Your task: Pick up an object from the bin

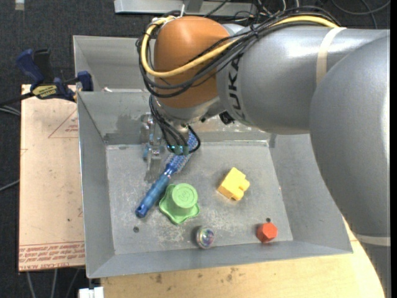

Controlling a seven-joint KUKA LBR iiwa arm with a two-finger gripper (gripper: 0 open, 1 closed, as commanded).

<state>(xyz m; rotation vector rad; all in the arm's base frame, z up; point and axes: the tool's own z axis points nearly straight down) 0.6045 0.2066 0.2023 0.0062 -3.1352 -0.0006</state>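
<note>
Five things in bin, none clearly lifted

Five loose things lie on the floor of the grey bin (93, 185), taking the green ribbed cap-like piece (180, 202) as landmark. A blue brush-like stick (155, 194) runs slantwise just left of the green piece, touching or nearly touching it. Its lower tip is down-left of the green piece and its upper, textured end points up toward the robot. A yellow block (232, 184) sits to the right of the green piece, apart from it. A small marble-like ball (205, 236) is just below-right of it. A red block (267, 231) is farther right and lower, well apart.

The gripper (164, 144) hangs low in the bin above the green piece, right at the upper end of the blue stick. Wrist and cables block the contact zone, so whether the gripper is open, closed or gripping the stick cannot be told.

Progress, as a judgement: the approach looks done, with the gripper down at the stick's top end. The stick's lower tip seems to rest on the bin floor, so no lift is evident. Left to do: a confirmed grasp, then raising the thing clear of the bin. Other four things look untouched.
</note>
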